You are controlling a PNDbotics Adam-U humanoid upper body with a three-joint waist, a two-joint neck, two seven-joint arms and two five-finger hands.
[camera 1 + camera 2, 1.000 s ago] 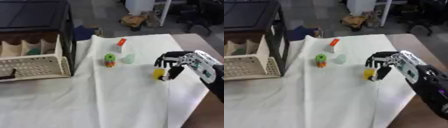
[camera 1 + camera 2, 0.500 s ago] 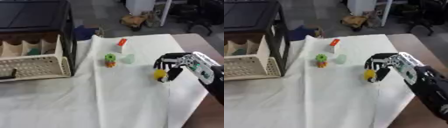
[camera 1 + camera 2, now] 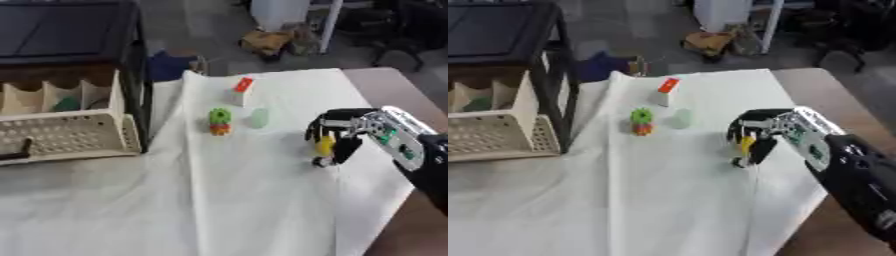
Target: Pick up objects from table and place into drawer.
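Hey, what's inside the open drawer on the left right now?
The drawer has upright dividers, and one green thing shows in a compartment. The perforated front wall hides the compartment floors, so anything lying low there cannot be seen.

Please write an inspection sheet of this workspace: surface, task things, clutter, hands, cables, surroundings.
Surface: white cloth covers the table, with creases.
Task things: yellow object in the right hand; green-and-orange toy, pale green piece and white block with red top on the cloth; drawer open at left, a green thing inside.
Clutter: nothing seen.
Hands: right hand curled round the yellow object; left hand not in view.
Cables: nothing seen.
Surroundings: black rack over the drawer; floor with boxes beyond.
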